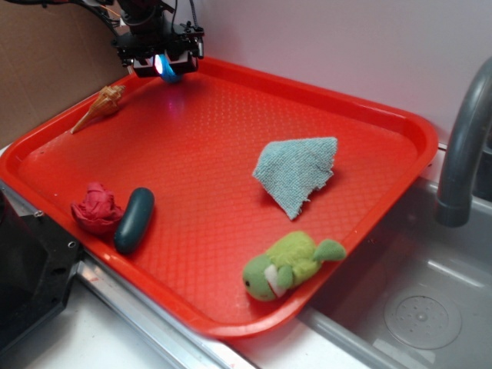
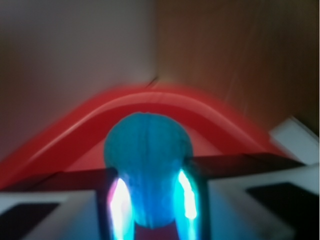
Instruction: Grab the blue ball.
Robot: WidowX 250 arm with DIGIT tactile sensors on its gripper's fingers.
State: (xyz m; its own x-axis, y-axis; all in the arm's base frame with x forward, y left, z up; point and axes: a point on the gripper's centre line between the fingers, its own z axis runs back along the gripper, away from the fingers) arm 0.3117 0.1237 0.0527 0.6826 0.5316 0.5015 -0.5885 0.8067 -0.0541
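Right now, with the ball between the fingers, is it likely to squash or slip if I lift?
The blue ball looks knitted, so probably soft and light; it may squash slightly. Its ribbed surface should resist slipping. The gripper has a finger on each side, apparently centred. Being round, it would likely roll on the red tray if dropped.

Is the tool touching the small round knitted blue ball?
Touching. In the wrist view the tool's fingers press against both sides of the small round knitted blue ball, with no gap.

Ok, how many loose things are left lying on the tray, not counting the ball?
5. Shell at the far left edge, red cloth and dark capsule side by side at the near left, blue-grey rag right of center, green plush at the near right edge. None look hidden.
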